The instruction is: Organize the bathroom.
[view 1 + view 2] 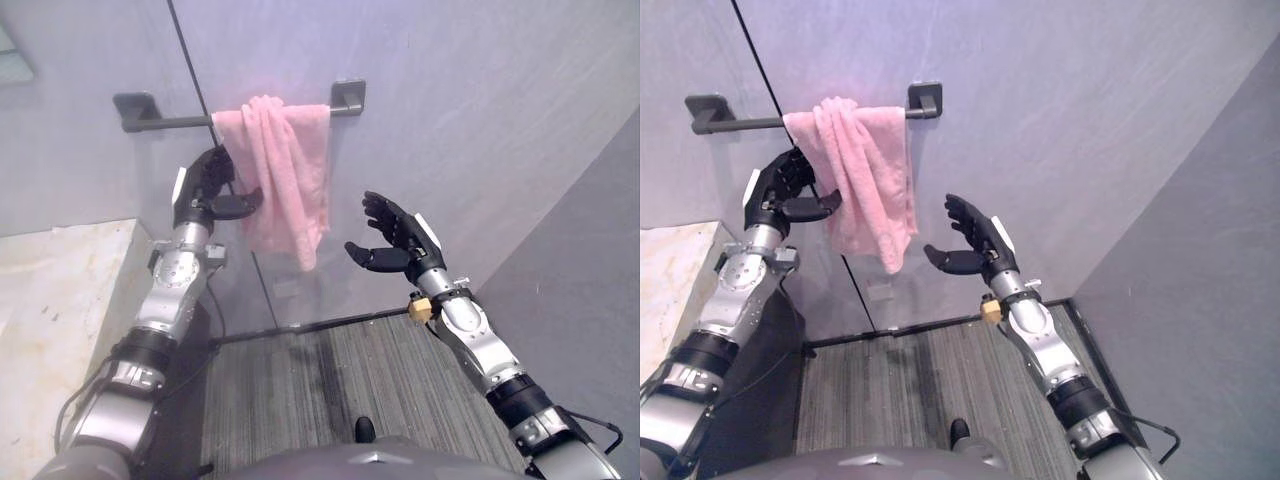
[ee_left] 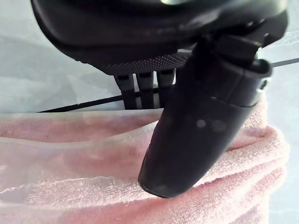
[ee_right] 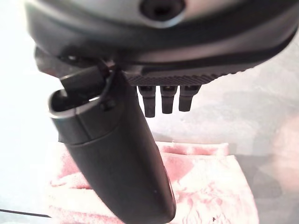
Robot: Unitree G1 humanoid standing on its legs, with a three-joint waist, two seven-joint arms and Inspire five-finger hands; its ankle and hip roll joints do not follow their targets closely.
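Note:
A pink towel (image 1: 285,170) hangs bunched over the right end of a dark towel bar (image 1: 165,123) on the wall. My left hand (image 1: 203,187) is raised at the towel's left edge. Its fingers (image 2: 145,88) reach straight behind the cloth (image 2: 70,186), and its thumb (image 2: 196,130) lies across the front. My right hand (image 1: 397,237) is open, palm toward the towel, to the right of its lower end and apart from it. The right wrist view looks past that hand's thumb (image 3: 117,154) at the towel (image 3: 205,186).
A pale stone counter (image 1: 50,300) stands at the lower left. A dark vertical seam (image 1: 195,70) runs down the wall behind the bar. Striped grey flooring (image 1: 330,380) lies below, and a darker wall (image 1: 590,280) closes the right side.

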